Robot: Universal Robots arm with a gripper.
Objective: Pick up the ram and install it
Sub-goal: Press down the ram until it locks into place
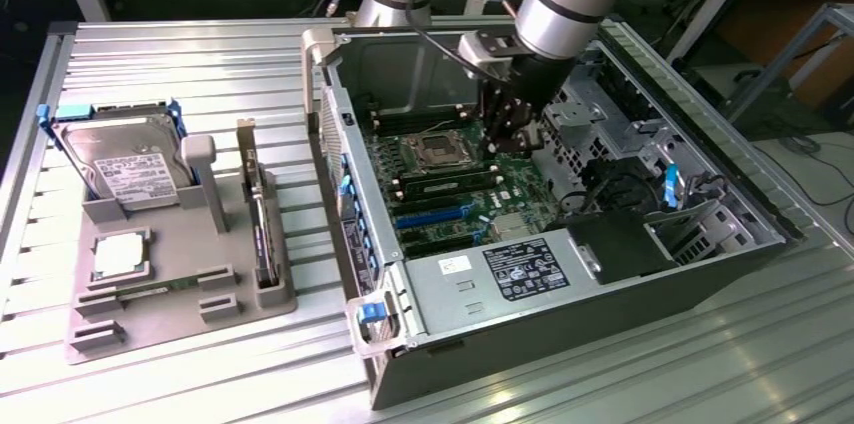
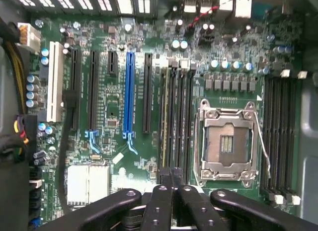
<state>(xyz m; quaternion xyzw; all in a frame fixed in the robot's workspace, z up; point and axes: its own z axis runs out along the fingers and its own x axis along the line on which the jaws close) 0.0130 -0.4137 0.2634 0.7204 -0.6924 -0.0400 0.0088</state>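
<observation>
My gripper (image 1: 506, 147) hangs inside the open computer case (image 1: 721, 254), low over the motherboard (image 1: 461, 199) beside the CPU socket (image 1: 435, 151). In the wrist view its black fingertips (image 2: 166, 175) press together, with nothing visible between them; the gripper (image 2: 172, 174) is shut. They sit over the near end of the bank of memory slots (image 2: 180, 116). A thin stick with a yellowish top edge, seemingly a ram (image 2: 165, 116), stands in one of these slots. A second green ram (image 1: 138, 291) lies in the grey fixture tray (image 1: 254, 309) outside the case.
The tray also carries a silver hard drive (image 1: 123, 169), a CPU chip (image 1: 120, 254) and an upright dark expansion card (image 1: 262, 234). Drive cages and cables (image 1: 627, 184) crowd the case on the exterior view's right. Another slot bank (image 2: 280, 134) lies beyond the socket (image 2: 226, 141).
</observation>
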